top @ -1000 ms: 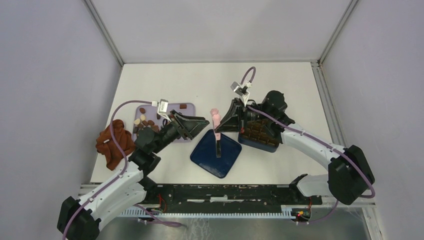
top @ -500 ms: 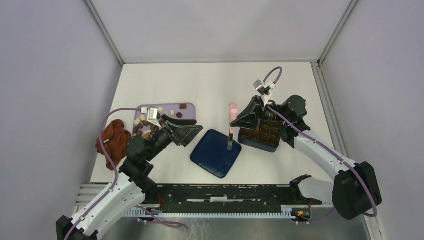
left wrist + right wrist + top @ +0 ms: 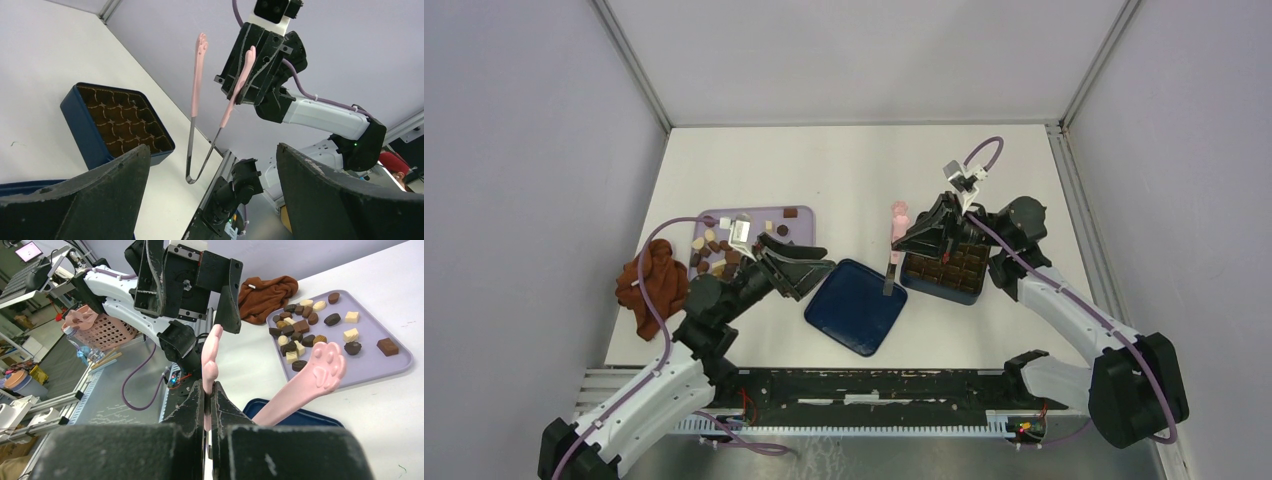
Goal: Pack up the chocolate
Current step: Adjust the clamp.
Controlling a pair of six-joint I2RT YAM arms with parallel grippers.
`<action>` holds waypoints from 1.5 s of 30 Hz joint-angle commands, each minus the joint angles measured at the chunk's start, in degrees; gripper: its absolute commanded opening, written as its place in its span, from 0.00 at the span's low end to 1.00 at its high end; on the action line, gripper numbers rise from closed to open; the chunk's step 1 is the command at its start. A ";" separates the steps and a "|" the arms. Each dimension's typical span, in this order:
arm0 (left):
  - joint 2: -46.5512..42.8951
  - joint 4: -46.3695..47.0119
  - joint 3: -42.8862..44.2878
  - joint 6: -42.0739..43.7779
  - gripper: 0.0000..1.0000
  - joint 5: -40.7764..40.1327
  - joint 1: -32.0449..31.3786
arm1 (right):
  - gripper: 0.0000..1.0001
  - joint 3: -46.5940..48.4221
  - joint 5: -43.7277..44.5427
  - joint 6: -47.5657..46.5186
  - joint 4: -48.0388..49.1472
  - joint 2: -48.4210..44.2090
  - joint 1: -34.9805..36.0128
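Right wrist: chocolate point(image 3: 300, 326), paw-tipped pink tongs point(image 3: 320, 375)

no readable text or labels, far monitor point(image 3: 28, 250) seemingly too blurred

box point(image 3: 942, 291) partly hidden — right end effector point(image 3: 900, 243) overlaps it.

On the white counter point(image 3: 844, 170), a crumpled reddish-brown cloth point(image 3: 669, 285) lies just beside a lavender tray point(image 3: 807, 222), a dark blue square lid point(image 3: 854, 305) lies flat mid-counter, and pink tongs point(image 3: 896, 238) hang hinge-down beside a blue compartmented box point(image 3: 939, 291).
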 commanded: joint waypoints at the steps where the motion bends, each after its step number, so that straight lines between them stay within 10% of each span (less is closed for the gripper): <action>1: 0.76 7.90 -1.35 -0.69 1.00 1.70 -0.42 | 0.00 -0.19 1.15 0.67 3.73 -0.96 -0.47; 10: 2.56 25.46 -5.10 -4.14 1.00 2.76 -1.49 | 0.00 -0.71 2.24 1.92 4.18 -0.43 -1.25; 22: 2.38 10.46 -1.73 5.05 1.00 3.18 -2.31 | 0.00 -1.50 3.08 8.03 8.87 -1.06 -1.55; 45: 23.03 30.38 -1.63 7.54 1.00 -9.39 -15.59 | 0.00 -2.82 3.97 13.82 15.94 -0.43 -1.42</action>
